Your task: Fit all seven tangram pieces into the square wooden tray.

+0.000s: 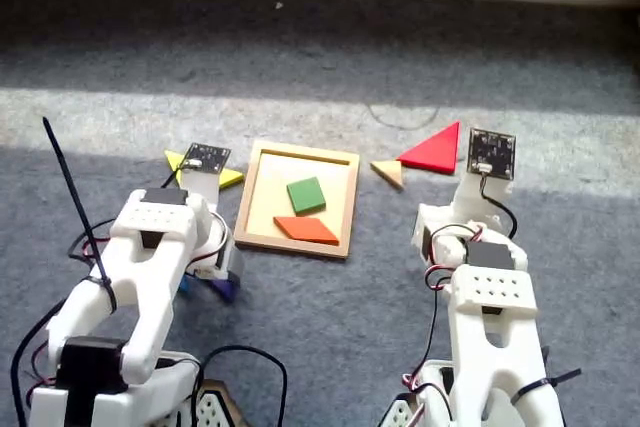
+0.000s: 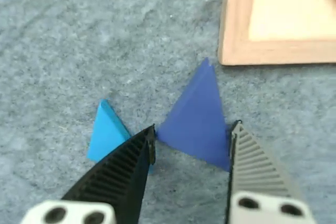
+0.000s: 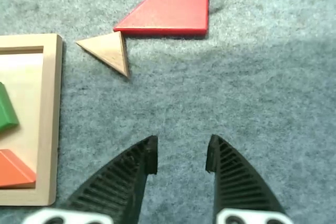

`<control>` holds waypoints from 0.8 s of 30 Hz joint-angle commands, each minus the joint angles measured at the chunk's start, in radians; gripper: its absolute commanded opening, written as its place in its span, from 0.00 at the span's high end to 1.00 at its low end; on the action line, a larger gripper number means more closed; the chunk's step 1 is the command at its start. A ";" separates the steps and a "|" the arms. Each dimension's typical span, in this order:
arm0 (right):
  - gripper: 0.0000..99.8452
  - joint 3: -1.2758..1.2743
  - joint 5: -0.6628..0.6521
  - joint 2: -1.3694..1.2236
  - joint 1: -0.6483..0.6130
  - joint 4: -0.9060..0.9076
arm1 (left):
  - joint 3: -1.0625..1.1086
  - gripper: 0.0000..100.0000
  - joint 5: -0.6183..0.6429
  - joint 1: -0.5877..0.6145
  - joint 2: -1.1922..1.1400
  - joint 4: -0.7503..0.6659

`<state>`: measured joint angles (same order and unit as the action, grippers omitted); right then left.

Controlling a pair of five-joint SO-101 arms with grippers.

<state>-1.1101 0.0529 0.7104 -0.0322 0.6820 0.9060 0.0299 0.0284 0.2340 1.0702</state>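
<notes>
Left gripper (image 2: 191,140): parted wide, straddling dark blue triangle (image 2: 197,119) flat on the grey carpet (image 2: 79,51). Black fingertip (image 2: 149,137) at one corner of the piece, grey fingertip (image 2: 234,132) at the opposite edge; firm grip or mere contact, cannot tell. Light blue triangle (image 2: 107,129) just outside the black finger. Corner of square wooden tray (image 2: 236,51) near, ahead of the tips and off to the grey finger's side.

Right gripper (image 3: 181,156): moderately open, nothing between the fingers, bare carpet below. Small wooden triangle (image 3: 107,51) and large red triangle (image 3: 173,9) well ahead of the tips, almost touching each other.

In tray: green square (image 1: 306,194) and orange parallelogram (image 1: 307,230). Yellow triangle (image 1: 232,178) beyond the left arm, beside the tray.
</notes>
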 commanded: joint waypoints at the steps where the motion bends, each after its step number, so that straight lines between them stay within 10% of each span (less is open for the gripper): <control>1: 0.85 0.005 0.002 0.025 0.013 -0.019 | -0.035 0.83 -0.015 -0.074 -0.005 0.006; 24: 0.85 0.005 -0.034 0.027 0.013 -0.019 | -0.033 0.83 -0.015 -0.084 0.323 0.078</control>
<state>-1.1101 0.0345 0.7104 -0.0322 0.6820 0.9060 0.0269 -0.0299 0.4580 1.1347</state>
